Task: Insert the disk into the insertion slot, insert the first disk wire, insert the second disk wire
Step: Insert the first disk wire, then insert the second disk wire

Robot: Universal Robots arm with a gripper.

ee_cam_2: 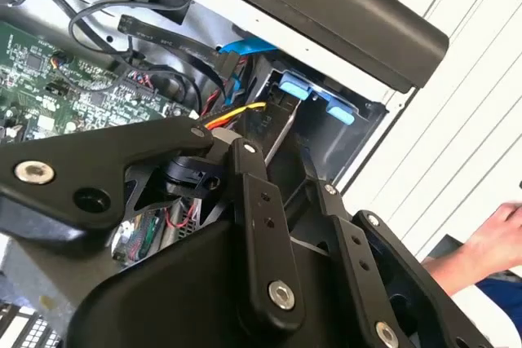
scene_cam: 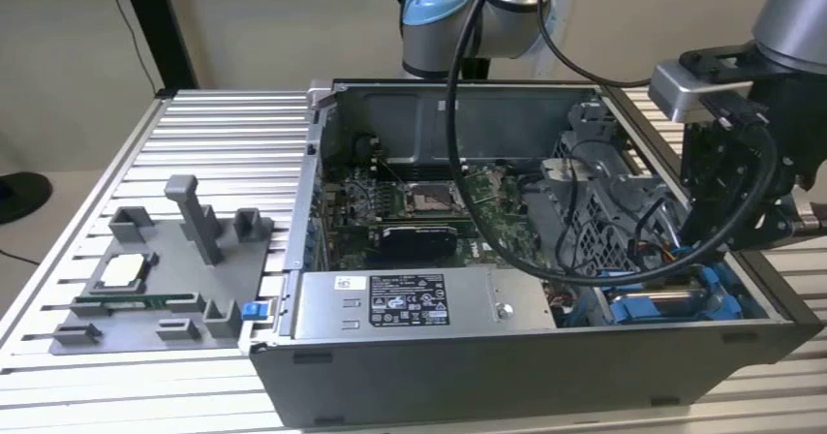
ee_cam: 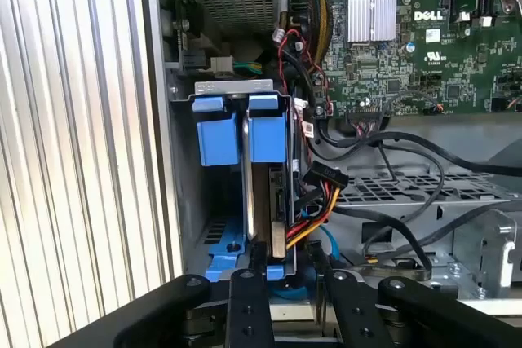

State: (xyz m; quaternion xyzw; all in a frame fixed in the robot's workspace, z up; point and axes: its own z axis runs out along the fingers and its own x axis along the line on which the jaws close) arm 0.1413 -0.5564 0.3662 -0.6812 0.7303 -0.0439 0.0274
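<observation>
Disk [ee_cam: 248, 201] stands on edge inside the grey sheet-metal slot [ee_cam: 232, 87], just beyond the pincer [ee_cam: 287, 260], whose jaws sit apart: a thin silver slab with smooth, boxy blue plastic tabs [ee_cam: 267, 128].

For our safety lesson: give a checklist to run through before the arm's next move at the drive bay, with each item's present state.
1. Silver metal disk in its blue plastic carrier stands inside the grey sheet-metal insertion slot: ok.
2. Black connector with yellow and red wires plugged in: cannot tell.
3. Blue cable end seated: cannot tell, hidden.
4. Gripper close to the slot: ok.
5. People clear: not ok, a hand beside the case.
</observation>
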